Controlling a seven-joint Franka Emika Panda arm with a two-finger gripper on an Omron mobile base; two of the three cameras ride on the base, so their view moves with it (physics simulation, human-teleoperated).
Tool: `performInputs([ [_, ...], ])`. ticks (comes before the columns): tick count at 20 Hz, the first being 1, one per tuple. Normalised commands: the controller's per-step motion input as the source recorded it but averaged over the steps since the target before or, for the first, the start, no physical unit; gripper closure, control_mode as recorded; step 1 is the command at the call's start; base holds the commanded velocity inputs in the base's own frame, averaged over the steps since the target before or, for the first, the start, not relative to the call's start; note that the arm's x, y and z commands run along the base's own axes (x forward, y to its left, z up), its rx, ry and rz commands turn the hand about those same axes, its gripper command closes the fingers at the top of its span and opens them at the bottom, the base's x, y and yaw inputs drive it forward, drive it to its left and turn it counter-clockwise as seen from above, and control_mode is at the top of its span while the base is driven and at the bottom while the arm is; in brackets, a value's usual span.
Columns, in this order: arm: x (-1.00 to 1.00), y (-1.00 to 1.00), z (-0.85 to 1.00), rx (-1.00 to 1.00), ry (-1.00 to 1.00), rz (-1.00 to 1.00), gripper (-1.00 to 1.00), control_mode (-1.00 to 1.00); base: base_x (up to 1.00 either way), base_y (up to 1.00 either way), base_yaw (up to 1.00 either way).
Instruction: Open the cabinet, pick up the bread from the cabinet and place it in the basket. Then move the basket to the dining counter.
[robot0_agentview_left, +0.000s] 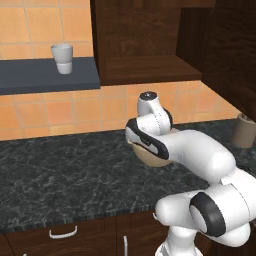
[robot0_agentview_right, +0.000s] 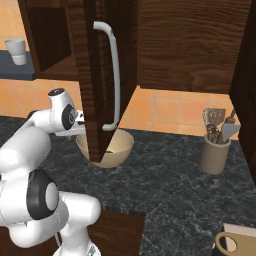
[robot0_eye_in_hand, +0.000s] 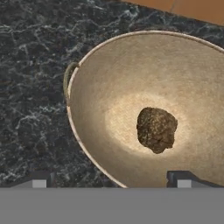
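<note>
bread (robot0_eye_in_hand: 156, 130) sits loose in basket (robot0_eye_in_hand: 92, 127); gripper (robot0_eye_in_hand: 109, 178) released above. basket looks light, rigid: pinch the near rim, keep level or the bread rolls.

Base views flank basket (robot0_agentview_right: 111, 146) — hand view overhead.

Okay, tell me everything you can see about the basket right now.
The basket is a round, bowl-shaped, tan-beige vessel with a thin pale rim and a small loop on one side. It sits upright on the black speckled counter, below the open cabinet door. The bread, a dark brown lump, lies at its bottom.
</note>
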Motion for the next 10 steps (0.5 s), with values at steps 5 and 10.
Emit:
performInputs([
  [5,0.00,0.08,-0.32,-0.11,0.11,0.04,-1.00,-1.00,0.00,0.00,0.00],
  [10,0.00,-0.01,-0.19,0.00,0.00,0.02,-1.00,-1.00,0.00,0.00,0.00],
])
